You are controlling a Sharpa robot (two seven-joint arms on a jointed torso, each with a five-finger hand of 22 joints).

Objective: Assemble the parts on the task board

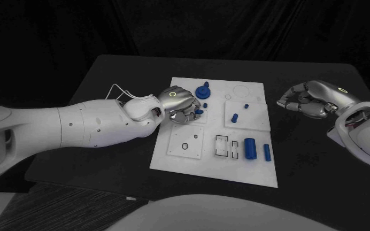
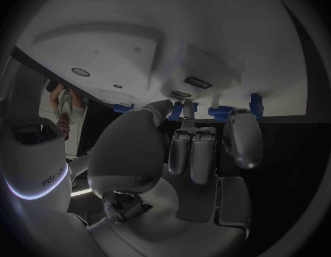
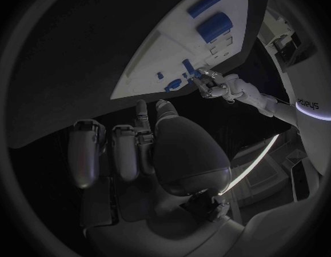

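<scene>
At the left of your head view, the left hand (image 1: 180, 104) sits over the upper left part of the task board (image 1: 216, 164). Its fingers curl downward around a small blue part (image 1: 198, 112) at their tips; you cannot tell whether they actually pinch it. Just beyond that hand, a round blue part with a separate small blue part behind it stands on the board near its far edge.

Moving right, you find a raised white square plate (image 1: 258, 118) carrying two small blue pegs (image 1: 234, 117). Nearer the robot, a large blue cylinder (image 1: 249, 147) and a thinner blue cylinder (image 1: 267, 152) lie side by side on the board, well apart from both hands.

At the far right, the right hand (image 1: 308, 99) hangs over the black table (image 1: 115, 76), just off the board's right edge. Its fingers are curled inward and hold nothing.
</scene>
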